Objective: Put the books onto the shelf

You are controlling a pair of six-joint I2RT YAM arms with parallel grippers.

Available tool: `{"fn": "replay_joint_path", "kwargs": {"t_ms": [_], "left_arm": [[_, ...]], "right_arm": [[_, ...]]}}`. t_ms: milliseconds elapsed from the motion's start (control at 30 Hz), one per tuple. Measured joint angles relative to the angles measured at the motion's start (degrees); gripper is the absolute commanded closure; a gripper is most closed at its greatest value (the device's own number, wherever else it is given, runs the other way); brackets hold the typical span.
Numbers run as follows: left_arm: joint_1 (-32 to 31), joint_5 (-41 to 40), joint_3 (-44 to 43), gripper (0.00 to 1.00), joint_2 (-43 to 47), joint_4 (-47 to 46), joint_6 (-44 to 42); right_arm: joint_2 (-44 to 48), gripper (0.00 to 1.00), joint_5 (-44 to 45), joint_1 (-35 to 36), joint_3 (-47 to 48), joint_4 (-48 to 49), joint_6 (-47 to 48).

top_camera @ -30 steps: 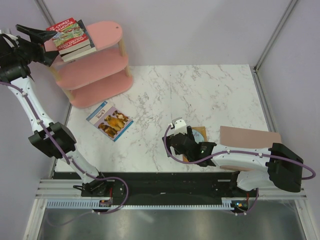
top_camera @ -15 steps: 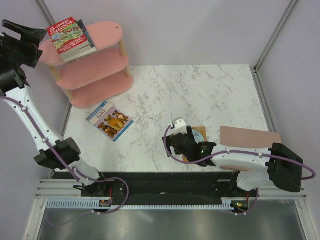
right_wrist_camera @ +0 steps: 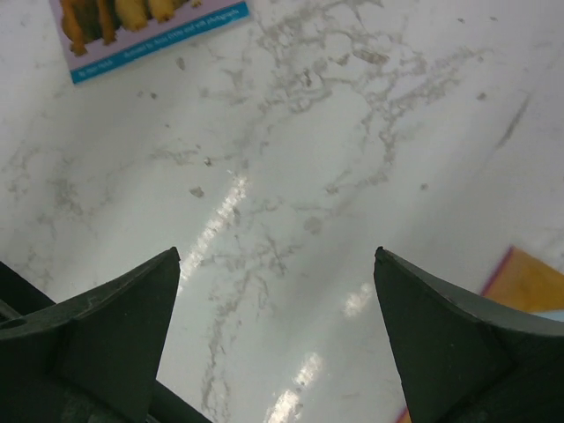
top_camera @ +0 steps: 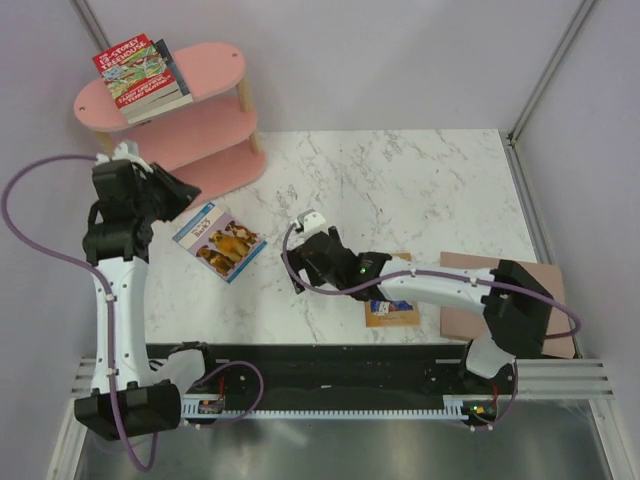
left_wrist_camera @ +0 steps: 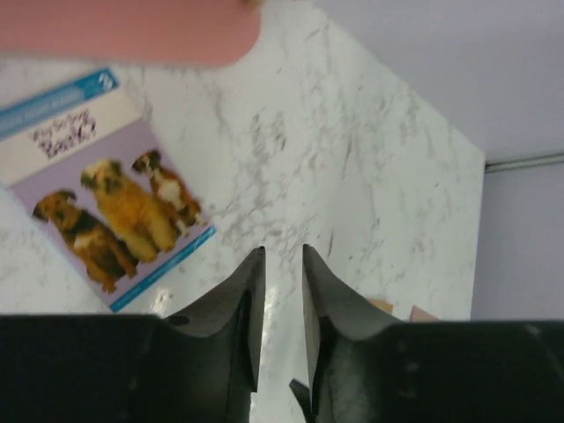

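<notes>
Top view — my left gripper point(left_wrist_camera: 282, 256), jaws narrowed and empty, has left the shelf point(top_camera: 212, 62) for the puppy book point(top_camera: 220, 240); right gripper point(right_wrist_camera: 275, 257) spread wide.

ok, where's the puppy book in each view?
Top external: puppy book lies flat, left of centre, just in front of the pink shelf.
Left wrist: left side, cover up.
Right wrist: only its bottom edge, top-left corner.
Shared landmark: the white marble table.
</notes>
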State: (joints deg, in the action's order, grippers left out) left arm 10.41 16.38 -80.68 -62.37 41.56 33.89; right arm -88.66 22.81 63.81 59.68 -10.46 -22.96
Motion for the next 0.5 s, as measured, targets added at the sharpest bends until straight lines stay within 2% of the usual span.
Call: {"fn": "replay_joint_path", "kwargs": {"t_ms": [33, 133, 200, 367, 500], "left_arm": [[0.00, -0.44, 4.87, 0.98, 1.53, -0.13, -0.13], [-0.07, -1.79, 16.81, 0.98, 3.15, 0.35, -0.79], [-0.24, -3.32, 21.64, 0.98, 3.06, 0.98, -1.20], [-0.55, -8.39, 24.55, 0.98, 0.35, 2.45, -3.17], [-0.70, -11.80, 24.76, 0.98, -9.03, 1.62, -4.81]], "right_arm": [[-2.34, 0.02, -2.05, -0.81, 2.36, 0.13, 0.26], [-11.10, 0.02, -13.05, -6.05, 10.97, 0.79, -0.68], [-16.35, 0.02, -19.52, -9.81, 14.97, 1.90, -1.84], [-28.30, 0.02, -31.85, -17.09, 20.35, 5.68, -5.84], [-34.71, 0.02, -39.87, -19.76, 24.46, 11.21, -10.58]]}}
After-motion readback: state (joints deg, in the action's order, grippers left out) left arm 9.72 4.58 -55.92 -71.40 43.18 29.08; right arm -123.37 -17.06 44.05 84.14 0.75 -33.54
